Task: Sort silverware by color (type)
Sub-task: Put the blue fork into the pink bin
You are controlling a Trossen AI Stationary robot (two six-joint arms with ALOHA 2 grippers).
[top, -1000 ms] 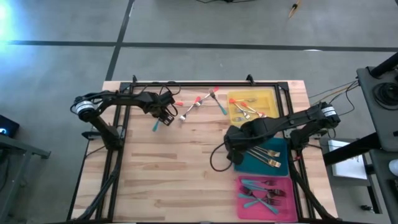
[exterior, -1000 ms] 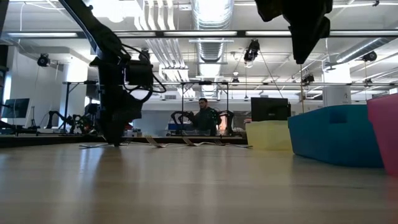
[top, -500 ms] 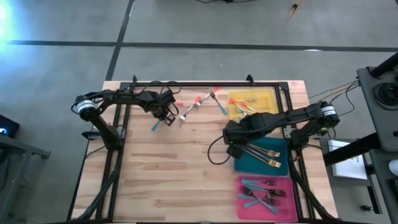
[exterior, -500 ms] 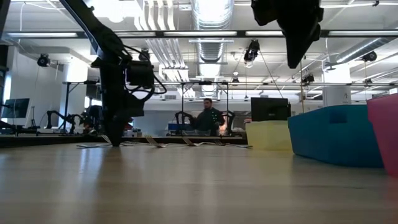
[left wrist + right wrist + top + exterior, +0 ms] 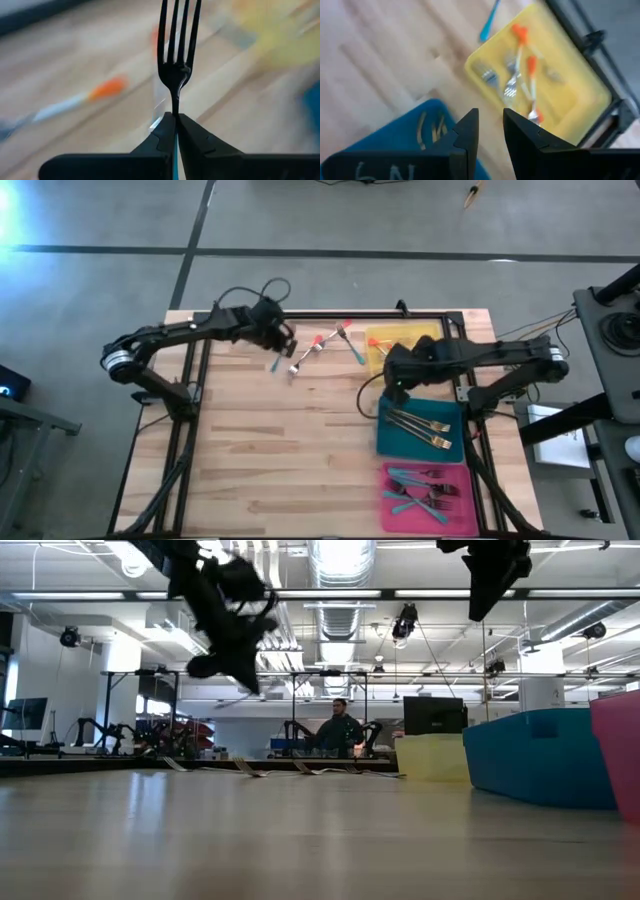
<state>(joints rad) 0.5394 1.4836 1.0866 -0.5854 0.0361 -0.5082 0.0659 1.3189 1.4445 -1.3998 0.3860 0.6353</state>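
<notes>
Your left gripper (image 5: 176,116) is clamped shut on a fork (image 5: 178,47), lifted above the table (image 5: 270,450); your right gripper (image 5: 490,125) hangs part-open, empty, over the yellow tray (image 5: 570,100).

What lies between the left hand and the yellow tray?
In the high view, loose orange-handled forks lie on the table between the left hand and the yellow tray.

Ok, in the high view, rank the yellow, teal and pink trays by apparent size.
1. teal tray and pink tray: look alike, no clear winner.
2. yellow tray: appears smallest, though the right arm covers part of it.
</notes>
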